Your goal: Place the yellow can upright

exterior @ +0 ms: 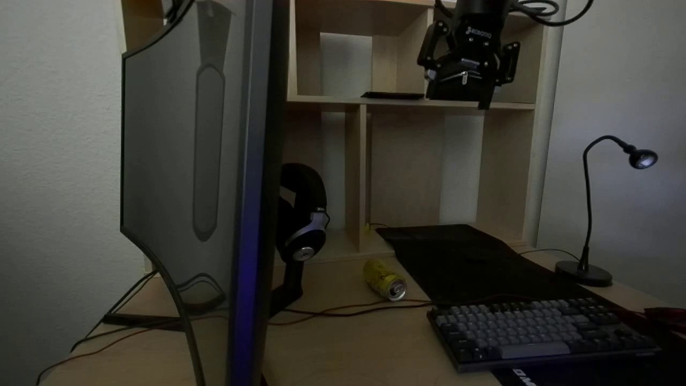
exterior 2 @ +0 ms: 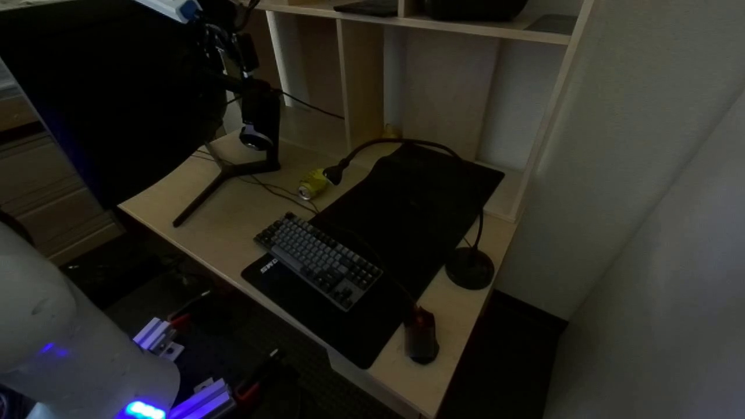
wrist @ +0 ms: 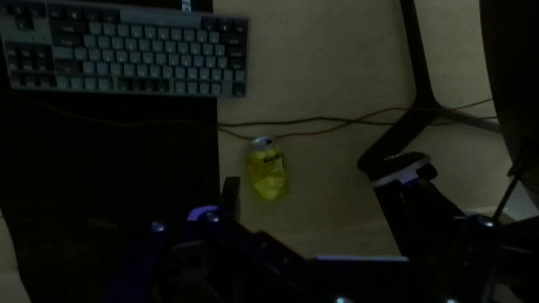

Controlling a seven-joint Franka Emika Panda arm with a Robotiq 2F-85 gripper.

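The claw is hanging spread wide, gripping nothing. Well below the claw, the yellow drinks can is lying on its side on the surface. The claw is displaying "ROBOTIQ"; the can's print is showing too blurred to read.

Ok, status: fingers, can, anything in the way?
Fingers open, well clear of the yellow can. Can lying on its side. Cables close by its tab end, possible snag.

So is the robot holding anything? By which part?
Nothing is held: the gripper is open, and the yellow can lies on its side on the desk.
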